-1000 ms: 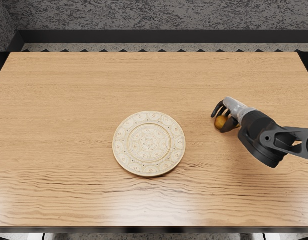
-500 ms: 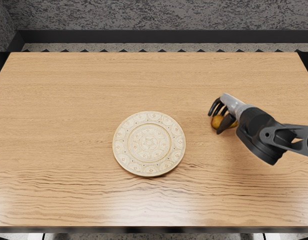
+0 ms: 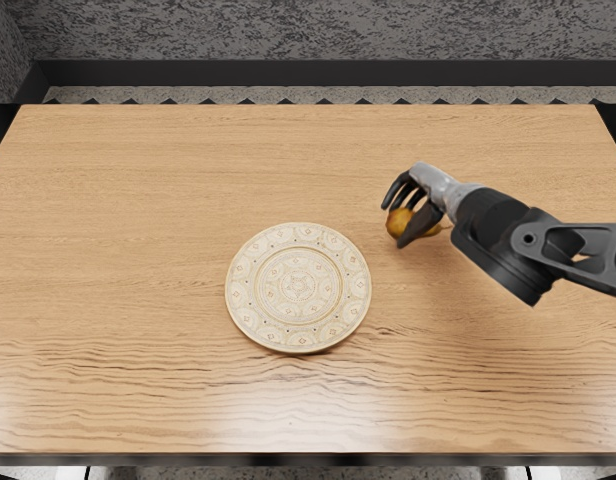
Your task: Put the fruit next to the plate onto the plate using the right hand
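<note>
Right hand (image 3: 412, 202) clasps a yellow-brown fruit (image 3: 397, 224)
Curled fingers hide most of it; its long axis is unreadable; the patterned plate (image 3: 240, 291) lies apart.

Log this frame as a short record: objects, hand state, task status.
table: wooden
plate: patterned, near the table's centre, holds no fruit
fruit: small, yellow-orange, right of the plate, apart from it
right hand: fingers curled around the fruit
left arm: not in view
status: fruit grasped, not yet on the plate

Plate (image 3: 298, 288) cream, ornate tan pattern. Fruit (image 3: 398, 222) yellow-orange, perhaps brown-mottled. Robot hand (image 3: 416, 198) dark grey. Table (image 3: 138, 200) light woodgrain.
</note>
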You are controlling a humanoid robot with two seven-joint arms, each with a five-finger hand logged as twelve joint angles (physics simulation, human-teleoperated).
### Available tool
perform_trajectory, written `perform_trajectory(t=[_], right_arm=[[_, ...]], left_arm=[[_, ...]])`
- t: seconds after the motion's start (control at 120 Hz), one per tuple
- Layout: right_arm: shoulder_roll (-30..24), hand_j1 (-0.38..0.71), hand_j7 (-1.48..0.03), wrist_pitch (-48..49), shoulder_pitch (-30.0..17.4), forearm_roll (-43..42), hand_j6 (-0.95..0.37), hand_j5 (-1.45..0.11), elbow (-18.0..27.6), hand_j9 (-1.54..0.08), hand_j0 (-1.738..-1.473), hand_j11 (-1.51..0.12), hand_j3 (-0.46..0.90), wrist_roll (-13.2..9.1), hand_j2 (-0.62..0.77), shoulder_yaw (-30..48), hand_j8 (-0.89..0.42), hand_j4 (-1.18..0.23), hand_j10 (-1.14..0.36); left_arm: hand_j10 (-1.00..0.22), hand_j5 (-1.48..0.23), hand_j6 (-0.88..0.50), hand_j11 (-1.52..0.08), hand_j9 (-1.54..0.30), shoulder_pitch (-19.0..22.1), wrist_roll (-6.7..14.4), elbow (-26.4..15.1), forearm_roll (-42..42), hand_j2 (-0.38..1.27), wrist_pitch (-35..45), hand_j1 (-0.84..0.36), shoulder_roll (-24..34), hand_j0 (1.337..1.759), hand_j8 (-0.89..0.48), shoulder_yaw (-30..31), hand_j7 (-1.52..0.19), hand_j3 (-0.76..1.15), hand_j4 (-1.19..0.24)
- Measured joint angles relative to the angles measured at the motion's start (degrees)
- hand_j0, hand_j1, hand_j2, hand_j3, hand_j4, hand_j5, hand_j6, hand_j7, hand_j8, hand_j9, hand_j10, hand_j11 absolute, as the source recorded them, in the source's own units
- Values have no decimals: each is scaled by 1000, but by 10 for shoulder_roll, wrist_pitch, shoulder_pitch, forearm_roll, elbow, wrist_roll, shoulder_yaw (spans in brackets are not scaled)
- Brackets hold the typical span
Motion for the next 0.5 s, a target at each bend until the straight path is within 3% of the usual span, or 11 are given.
perform_trajectory(t=[0.5], right_arm=[[74, 295, -964, 7, 38, 55, -484, -1004, -2, -999, -1656, -977, 0, 1, 300, 33, -415, -720, -445]], left_arm=[[-14, -18, -14, -18, -18, 2, 0, 2, 0, 3, 0, 332, 0, 1658, -14, 0, -18, 0, -14]])
